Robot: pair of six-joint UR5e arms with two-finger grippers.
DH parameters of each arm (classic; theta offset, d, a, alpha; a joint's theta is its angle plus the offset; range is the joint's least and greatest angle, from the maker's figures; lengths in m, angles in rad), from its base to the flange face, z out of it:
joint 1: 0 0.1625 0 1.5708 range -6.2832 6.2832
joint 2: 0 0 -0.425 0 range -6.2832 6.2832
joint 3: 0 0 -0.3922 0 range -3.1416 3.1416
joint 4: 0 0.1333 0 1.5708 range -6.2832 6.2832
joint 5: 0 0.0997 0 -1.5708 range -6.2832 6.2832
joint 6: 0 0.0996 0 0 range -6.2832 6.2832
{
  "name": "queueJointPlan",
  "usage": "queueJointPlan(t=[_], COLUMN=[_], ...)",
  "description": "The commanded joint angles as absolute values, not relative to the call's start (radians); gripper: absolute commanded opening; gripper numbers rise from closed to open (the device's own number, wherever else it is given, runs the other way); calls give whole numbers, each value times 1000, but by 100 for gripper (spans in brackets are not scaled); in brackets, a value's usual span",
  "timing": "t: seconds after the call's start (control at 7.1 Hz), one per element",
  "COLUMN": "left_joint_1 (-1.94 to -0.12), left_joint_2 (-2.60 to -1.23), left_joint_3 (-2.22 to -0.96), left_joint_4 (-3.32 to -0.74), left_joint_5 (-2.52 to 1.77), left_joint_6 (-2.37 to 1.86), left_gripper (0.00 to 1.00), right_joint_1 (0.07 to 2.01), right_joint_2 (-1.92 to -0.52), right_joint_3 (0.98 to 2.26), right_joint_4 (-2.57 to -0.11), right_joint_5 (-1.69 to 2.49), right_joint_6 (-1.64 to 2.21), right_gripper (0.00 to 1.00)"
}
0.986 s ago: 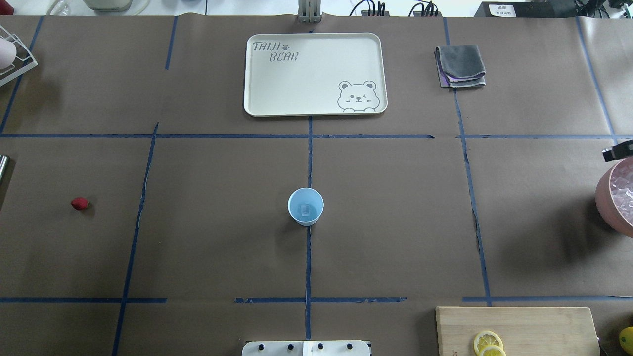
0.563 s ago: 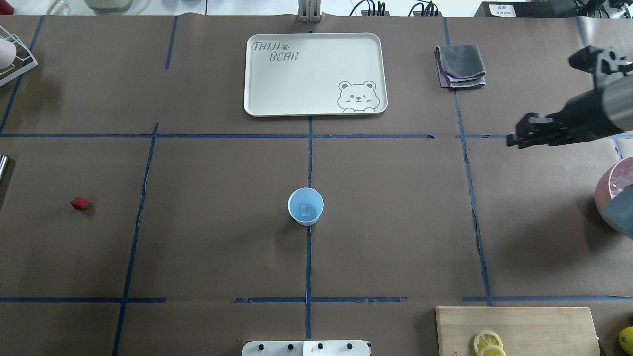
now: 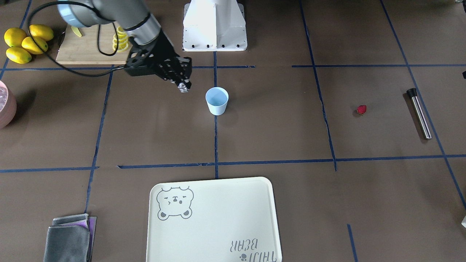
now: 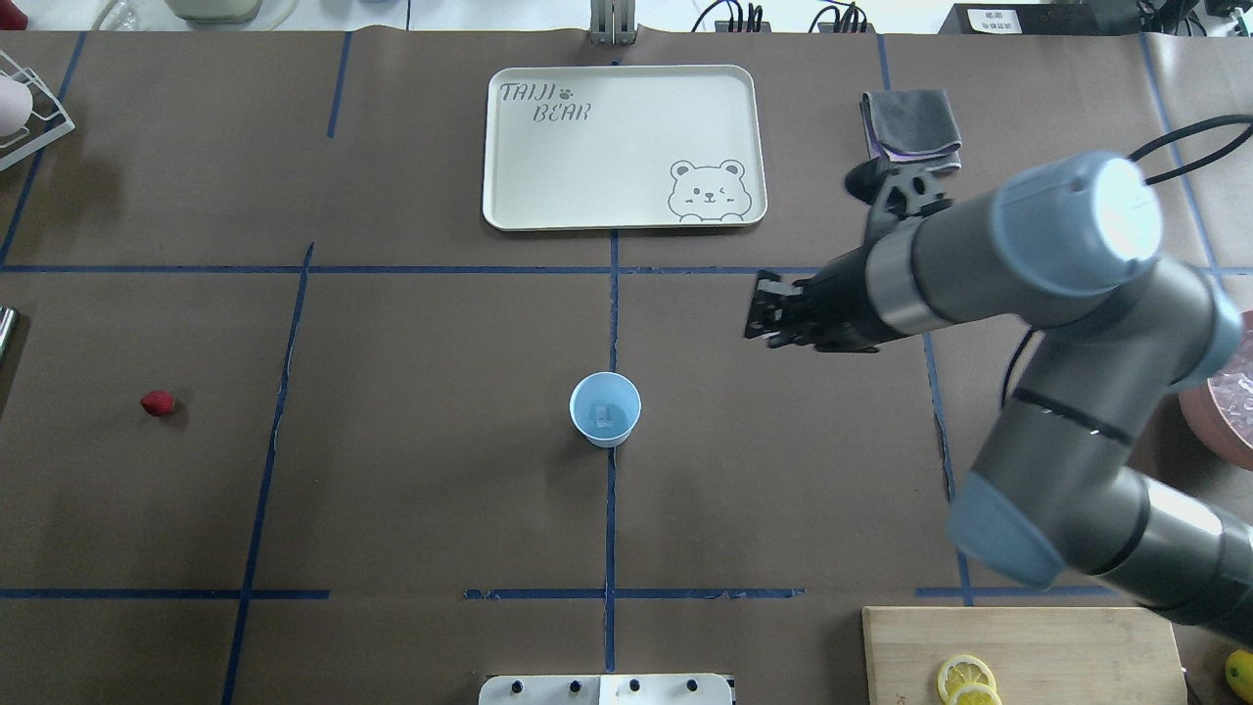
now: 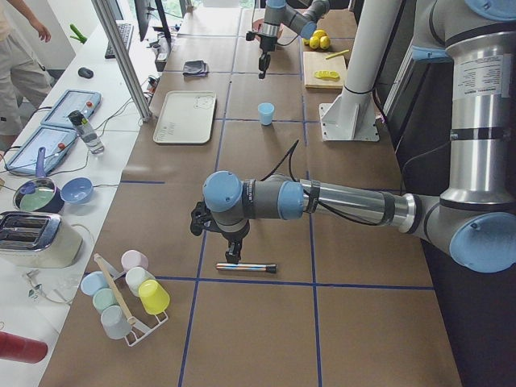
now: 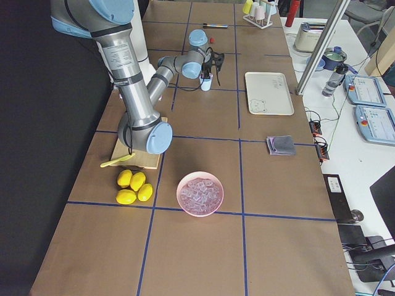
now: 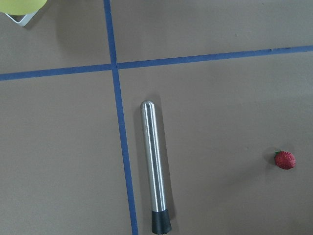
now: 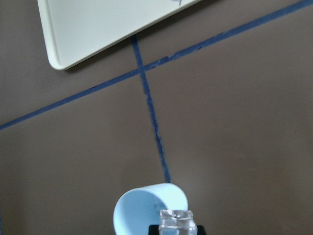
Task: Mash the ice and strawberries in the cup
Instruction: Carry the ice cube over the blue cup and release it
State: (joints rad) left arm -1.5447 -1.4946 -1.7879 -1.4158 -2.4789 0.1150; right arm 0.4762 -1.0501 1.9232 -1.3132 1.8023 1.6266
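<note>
Some ice (image 4: pixel 604 417) seems already in the cup (image 4: pixel 607 441); our right jaws grip another cube (image 8: pixel 176 219) nearby. The strawberry (image 4: pixel 157 402) lies far left on the counter (image 4: pixel 392 490); our left jaws are empty, but whether open or shut we cannot tell.

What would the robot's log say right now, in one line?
right end effector: shut on ice, near cup | left end effector: above steel rod | strawberry: on table
</note>
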Motion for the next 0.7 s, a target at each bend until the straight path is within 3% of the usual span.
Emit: queueJointPlan(t=[0.0,0.28,0.42,0.56], left_joint_1=[-1545,-1545,-1545,-1545], left_joint_2=[-1496,-1494,-1494,-1494], left_joint_3=[-1793,-1795,-1795,-1795], left_joint_4=[-1416,-1416,-1416,-1416], left_joint_5=[-2479,-2479,-2479,-2479], left_joint_6=[115,115,115,115], left_gripper=[100,100,100,100], right_joint_1=[371,364,364,364], right_joint_2=[-910,-920,-919,-913], right_joint_3=[1791,1773,1767,1763], right_joint_4=[-1339,-1341,-1342,-1344], right_joint_5=[1662,1660,1658,1654], right_joint_6=[1683,1675,1671,1671], right_gripper=[2,5,14,14])
